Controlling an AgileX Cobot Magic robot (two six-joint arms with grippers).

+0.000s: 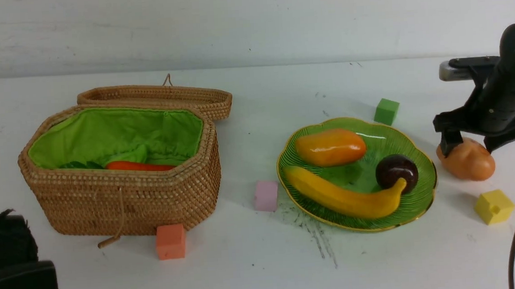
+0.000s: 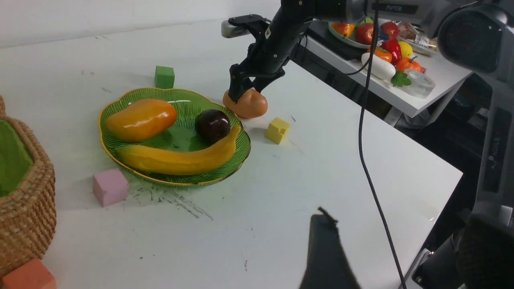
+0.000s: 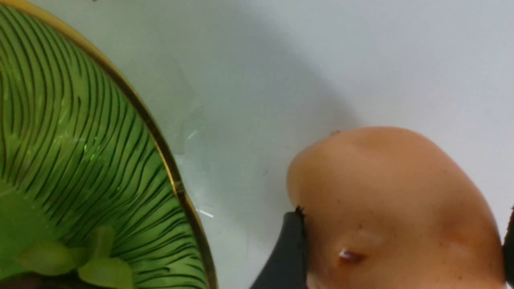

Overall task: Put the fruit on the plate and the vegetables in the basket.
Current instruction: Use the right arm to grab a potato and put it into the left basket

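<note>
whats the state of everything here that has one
octagonal woven wicker basket, lid open, orange carrot inside
ribbed green glass plate, holds orange-yellow mango, yellow banana, purple mangosteen
tan-orange lumpy potato, on table, outside basket
right gripper, open astride potato
left gripper, open

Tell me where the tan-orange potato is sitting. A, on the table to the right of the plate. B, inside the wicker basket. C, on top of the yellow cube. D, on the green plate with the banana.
A: the potato rests on the white table, just outside the plate on its right with a gap to the rim, far from the basket.
</note>
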